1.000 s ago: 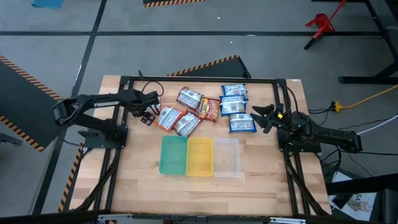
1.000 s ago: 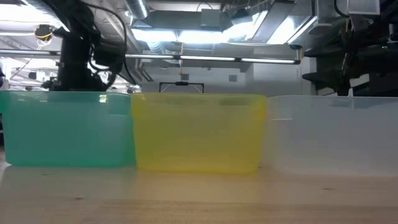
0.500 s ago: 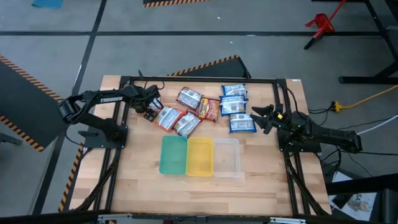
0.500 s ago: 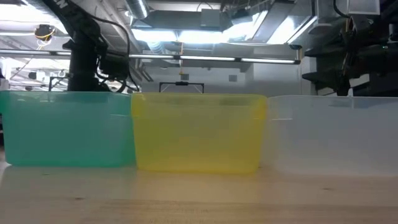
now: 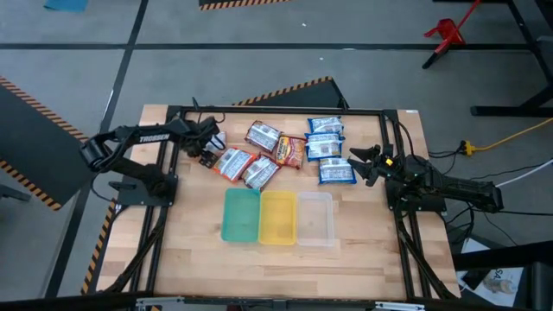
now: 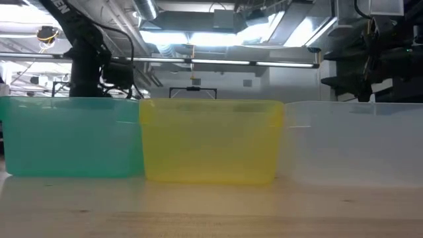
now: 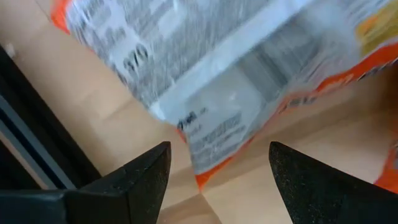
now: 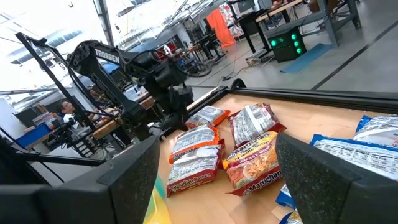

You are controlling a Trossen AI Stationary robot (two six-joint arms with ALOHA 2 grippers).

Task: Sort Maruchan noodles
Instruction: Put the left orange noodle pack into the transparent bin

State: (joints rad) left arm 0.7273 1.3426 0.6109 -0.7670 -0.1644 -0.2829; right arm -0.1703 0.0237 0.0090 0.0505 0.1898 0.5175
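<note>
Low view first: green tray (image 6: 69,135), yellow tray (image 6: 210,140), clear tray (image 6: 353,142) in a row. Behind them, the left gripper (image 5: 207,154) – fingers spread, empty – hangs just beside an orange-and-white Maruchan packet (image 7: 211,74). Right gripper (image 5: 364,163) waits open by 4 blue packets (image 5: 327,149).

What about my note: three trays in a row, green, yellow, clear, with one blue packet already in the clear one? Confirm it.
Not quite. The high view shows the clear tray holding nothing; the blue packets all lie on the table behind it. The row itself is right: green tray, yellow tray, then clear.
</note>
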